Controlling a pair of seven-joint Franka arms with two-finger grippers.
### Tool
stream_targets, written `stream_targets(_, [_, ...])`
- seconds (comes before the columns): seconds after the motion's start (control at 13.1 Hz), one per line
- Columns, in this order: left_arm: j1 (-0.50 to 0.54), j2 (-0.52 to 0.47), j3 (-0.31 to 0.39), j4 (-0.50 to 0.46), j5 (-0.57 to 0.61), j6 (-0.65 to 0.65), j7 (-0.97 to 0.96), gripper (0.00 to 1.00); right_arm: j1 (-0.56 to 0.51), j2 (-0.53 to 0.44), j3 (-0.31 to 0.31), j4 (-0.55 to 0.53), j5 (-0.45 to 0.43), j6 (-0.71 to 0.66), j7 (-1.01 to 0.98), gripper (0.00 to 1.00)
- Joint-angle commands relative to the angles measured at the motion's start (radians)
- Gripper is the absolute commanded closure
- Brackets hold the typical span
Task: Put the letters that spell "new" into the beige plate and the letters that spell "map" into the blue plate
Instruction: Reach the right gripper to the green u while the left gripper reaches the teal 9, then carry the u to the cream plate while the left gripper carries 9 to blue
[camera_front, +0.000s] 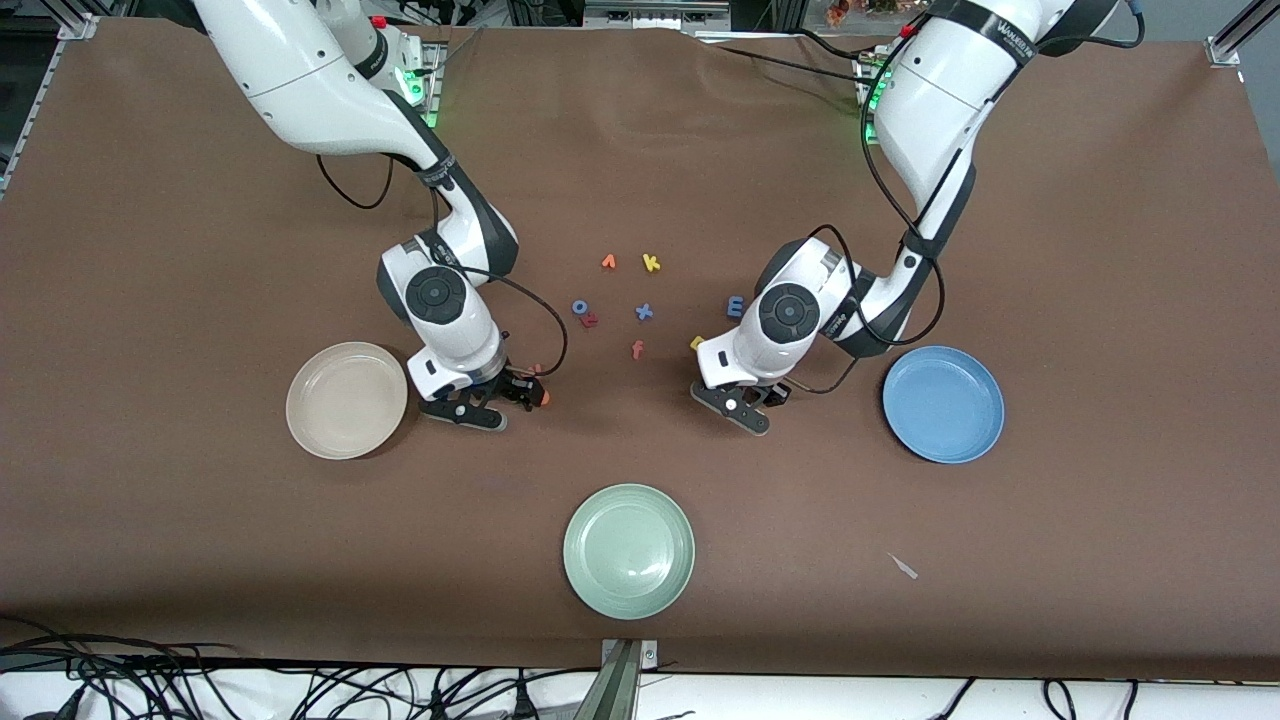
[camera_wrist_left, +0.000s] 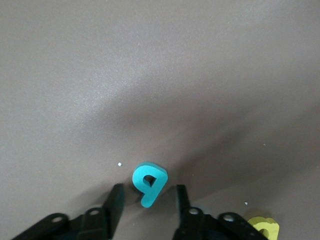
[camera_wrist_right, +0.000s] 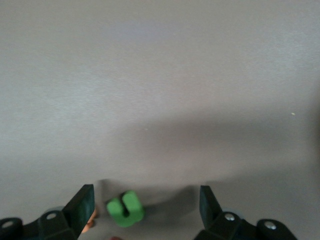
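My left gripper (camera_wrist_left: 148, 200) is low over the table and open, with the teal p (camera_wrist_left: 148, 182) lying between its fingers (camera_wrist_left: 116, 202) and a gap on each side. The yellow a (camera_wrist_left: 264, 227) lies close by, and the light-blue m (camera_front: 736, 306) is beside the left wrist. My right gripper (camera_wrist_right: 145, 205) is open around the green n (camera_wrist_right: 125, 209), which lies close to one finger. The orange e (camera_front: 543, 397) is just beside it. The red w (camera_front: 590, 320) lies mid-table. The beige plate (camera_front: 346, 400) and the blue plate (camera_front: 943, 404) hold nothing.
A pale green plate (camera_front: 628, 550) sits nearest the front camera. Loose letters lie mid-table: an orange v (camera_front: 608, 262), a yellow k (camera_front: 651, 263), a blue o (camera_front: 580, 307), a blue x (camera_front: 644, 312) and an orange f (camera_front: 637, 349). A paper scrap (camera_front: 903, 566) lies near the front edge.
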Motion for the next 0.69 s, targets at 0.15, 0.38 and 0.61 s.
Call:
stream_targets(0.15, [-0.006,0.012,0.008,0.028,0.026,0.006,0.005,0.51,-0.009,-0.008,0.001,-0.031,-0.012,0.027,-0.004,0.09])
stream_targets(0.38, [-0.004,0.01,0.008,0.028,0.023,0.006,0.006,0.51,-0.008,0.001,0.001,-0.034,-0.014,0.042,0.007,0.13])
stream_targets(0.61, [-0.004,0.019,0.008,0.029,0.017,0.007,0.006,0.51,-0.004,0.008,0.003,-0.049,-0.014,0.077,0.045,0.16])
